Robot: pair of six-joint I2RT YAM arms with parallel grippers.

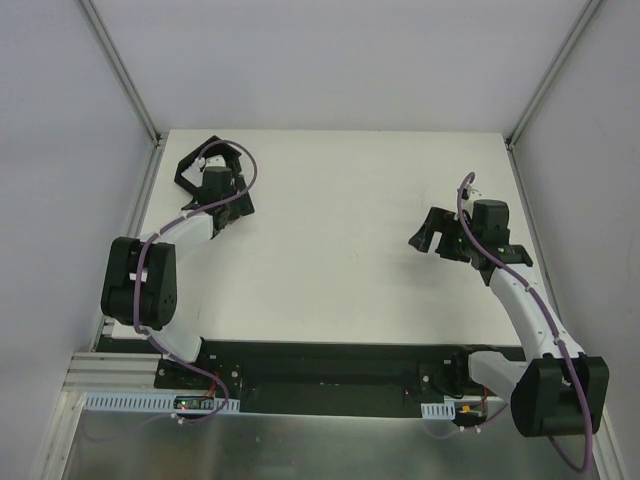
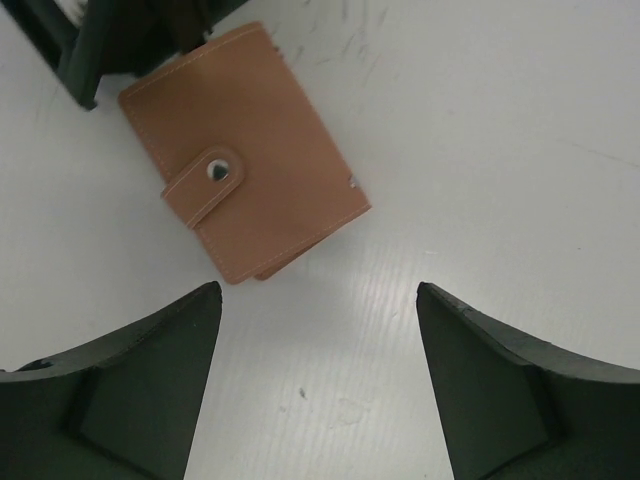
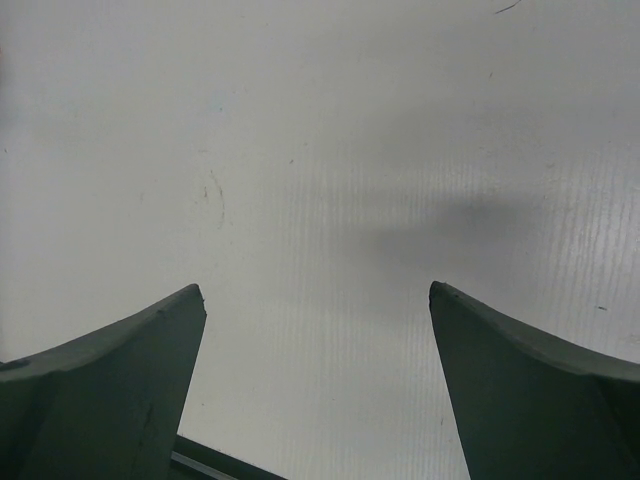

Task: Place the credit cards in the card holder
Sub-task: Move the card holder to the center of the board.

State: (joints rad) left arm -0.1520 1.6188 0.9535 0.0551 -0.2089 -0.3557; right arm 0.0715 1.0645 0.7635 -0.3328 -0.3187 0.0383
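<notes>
The card holder [image 2: 245, 150] is a tan-brown leather wallet lying closed on the white table, its snap tab fastened. It lies just ahead of my left gripper [image 2: 318, 300], which is open and empty, jaws wide apart above the bare table. In the top view the left gripper [image 1: 218, 190] hangs over the wallet and hides it. My right gripper [image 3: 318, 295] is open and empty over bare table at the right [image 1: 432, 238]. No credit cards show clearly in any view.
A black open-sided plastic box [image 1: 205, 158] stands at the back left, touching the wallet's far edge; it also shows in the left wrist view [image 2: 80, 50]. The white table [image 1: 340, 260] is bounded by walls left, right and behind.
</notes>
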